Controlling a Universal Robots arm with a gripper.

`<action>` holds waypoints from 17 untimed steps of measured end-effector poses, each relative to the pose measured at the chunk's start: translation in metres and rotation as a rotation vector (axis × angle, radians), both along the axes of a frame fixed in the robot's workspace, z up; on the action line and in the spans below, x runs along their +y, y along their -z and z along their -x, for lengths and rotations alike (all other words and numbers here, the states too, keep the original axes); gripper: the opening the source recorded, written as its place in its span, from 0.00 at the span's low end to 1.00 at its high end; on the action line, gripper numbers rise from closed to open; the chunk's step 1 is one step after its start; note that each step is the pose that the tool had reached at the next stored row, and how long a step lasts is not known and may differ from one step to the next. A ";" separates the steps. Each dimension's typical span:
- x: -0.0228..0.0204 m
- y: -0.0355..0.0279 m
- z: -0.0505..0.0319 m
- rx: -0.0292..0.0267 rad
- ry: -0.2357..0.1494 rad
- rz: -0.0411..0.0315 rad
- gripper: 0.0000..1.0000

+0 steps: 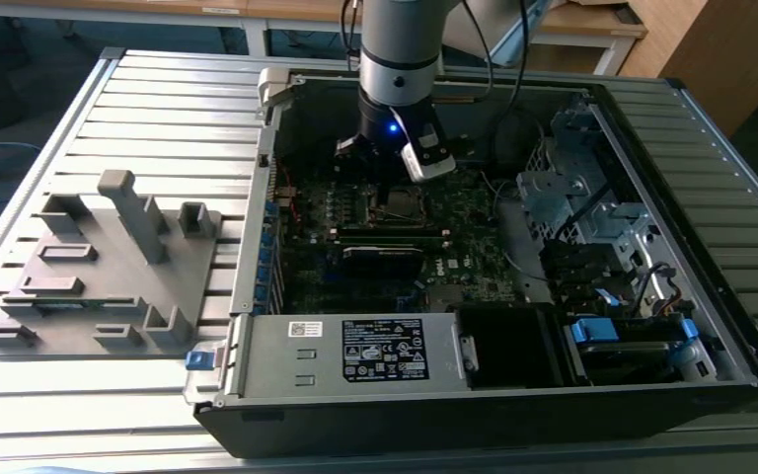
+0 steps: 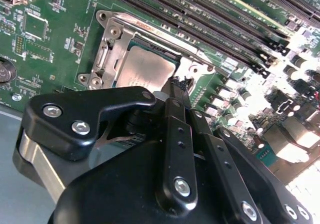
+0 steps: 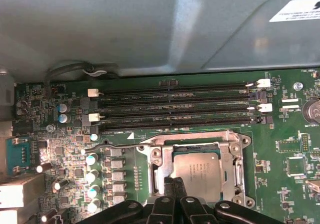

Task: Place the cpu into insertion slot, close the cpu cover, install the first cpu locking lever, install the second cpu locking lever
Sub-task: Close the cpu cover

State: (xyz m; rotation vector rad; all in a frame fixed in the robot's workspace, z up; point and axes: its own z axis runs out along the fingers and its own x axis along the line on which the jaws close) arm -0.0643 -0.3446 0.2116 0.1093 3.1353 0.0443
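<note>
Pincer (image 3: 174, 180) was closed on nothing visible, tips at the edge of the cpu (image 3: 196, 168), which sat in the insertion slot (image 3: 167, 166) under the cpu cover (image 3: 238, 156). A slipping tip could probably have scratched the chip.

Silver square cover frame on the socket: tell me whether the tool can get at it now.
Likely yes. The tool hangs right at one edge of the thin square silver metal cover framing the dull grey square chip; nothing stands between them, and the long black memory slots lie beyond it.
</note>
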 end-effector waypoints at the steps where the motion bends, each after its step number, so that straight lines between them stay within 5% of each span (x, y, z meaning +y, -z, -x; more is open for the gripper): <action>1: 0.0000 0.0000 0.0000 0.0000 0.000 0.0000 0.10; 17: 0.0000 -0.0035 -0.0034 0.0000 0.000 -0.0012 0.10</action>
